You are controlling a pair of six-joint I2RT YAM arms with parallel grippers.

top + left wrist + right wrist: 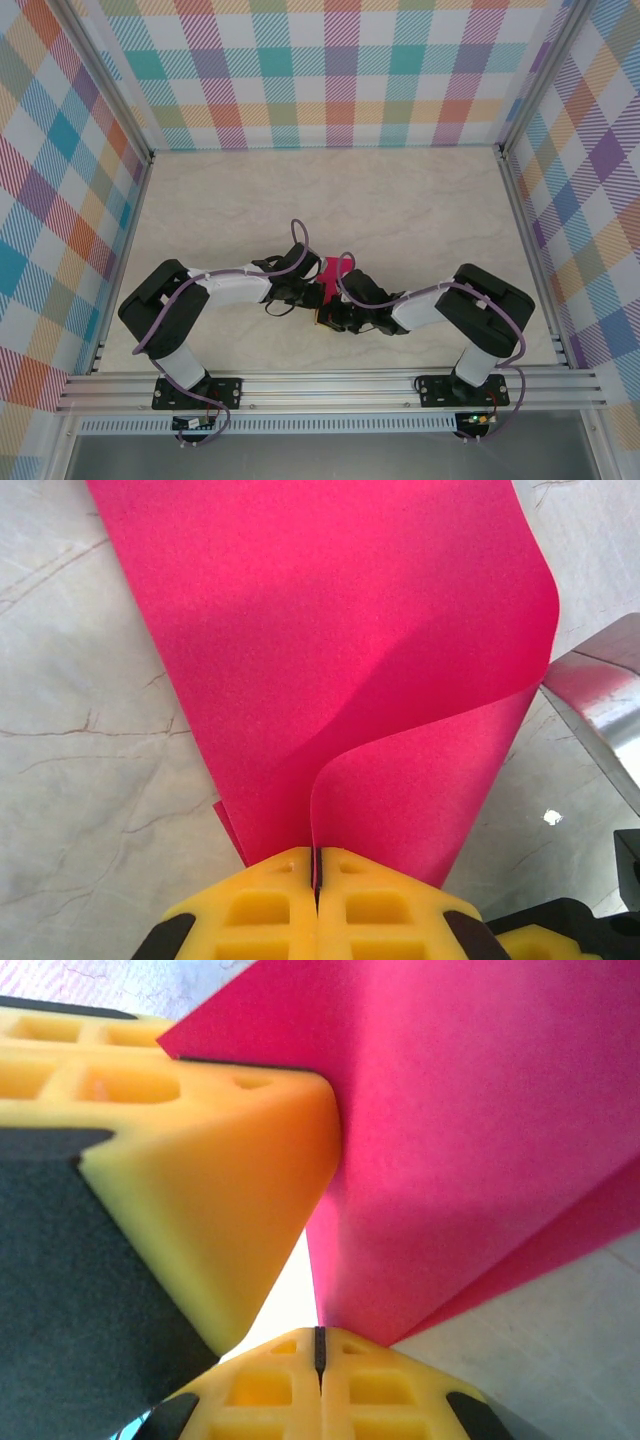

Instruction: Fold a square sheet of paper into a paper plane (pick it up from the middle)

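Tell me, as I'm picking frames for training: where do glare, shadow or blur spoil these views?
Top external: even light, sharp, pink sheet small. Left wrist: crisp, soft shadow across the sheet's curl, glare on the metal part at right. Right wrist: the left pincer's finger looks soft, a blown-out white gap below it.
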